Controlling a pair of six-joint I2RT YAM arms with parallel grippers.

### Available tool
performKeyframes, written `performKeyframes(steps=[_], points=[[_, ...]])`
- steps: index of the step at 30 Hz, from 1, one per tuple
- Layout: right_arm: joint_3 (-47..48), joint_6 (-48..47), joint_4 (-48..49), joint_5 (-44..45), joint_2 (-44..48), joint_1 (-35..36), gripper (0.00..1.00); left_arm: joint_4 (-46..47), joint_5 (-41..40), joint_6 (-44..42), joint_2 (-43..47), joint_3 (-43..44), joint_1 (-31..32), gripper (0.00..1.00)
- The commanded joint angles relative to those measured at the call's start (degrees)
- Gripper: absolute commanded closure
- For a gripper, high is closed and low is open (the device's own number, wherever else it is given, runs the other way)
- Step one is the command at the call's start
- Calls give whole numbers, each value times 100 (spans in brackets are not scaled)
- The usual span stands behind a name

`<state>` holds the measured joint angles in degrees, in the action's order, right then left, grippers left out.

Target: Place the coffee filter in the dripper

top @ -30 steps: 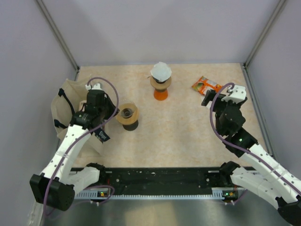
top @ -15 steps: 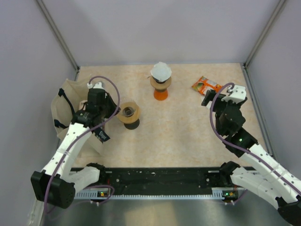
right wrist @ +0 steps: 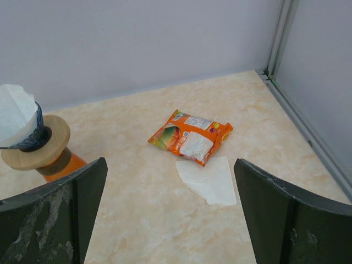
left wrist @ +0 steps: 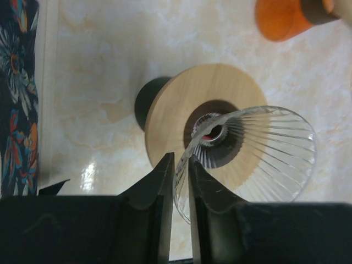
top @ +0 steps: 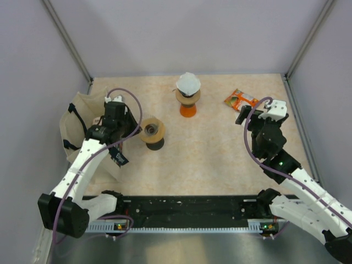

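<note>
Glass dripper (left wrist: 264,148) rim sits between your left gripper (left wrist: 180,160) fingers, can't tell if pinched. Right gripper (right wrist: 169,165) spread wide, filter (right wrist: 208,180) at its 12 o'clock.

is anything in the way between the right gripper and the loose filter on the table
Nothing visible. The right gripper is open, and the paper filter lies flat in plain view, with only tabletop showing between them. The orange snack packet sits right behind the filter, on its far side, not in the path.

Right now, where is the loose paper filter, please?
In the right wrist view, the paper filter lies flat on the table, right side, just in front of the orange snack packet.
</note>
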<state>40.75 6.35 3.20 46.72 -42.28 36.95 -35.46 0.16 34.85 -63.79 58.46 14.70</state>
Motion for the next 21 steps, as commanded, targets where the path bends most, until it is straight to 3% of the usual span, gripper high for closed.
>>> performKeyframes(steps=[1,11,14,19,21], points=[[20,-55,75,30,53,-12,1,-769,-43,-154,-125,-54,-2,75],[29,-46,84,-23,27,-12,1,-646,274,-189,-72,96,-2,62],[20,-55,75,-49,27,-12,1,-620,247,-189,-203,201,-2,51],[3,-81,75,-84,36,-12,1,-707,72,-207,-406,447,-2,43],[3,-99,75,-84,18,-12,1,-769,36,-242,-406,535,-2,32]])
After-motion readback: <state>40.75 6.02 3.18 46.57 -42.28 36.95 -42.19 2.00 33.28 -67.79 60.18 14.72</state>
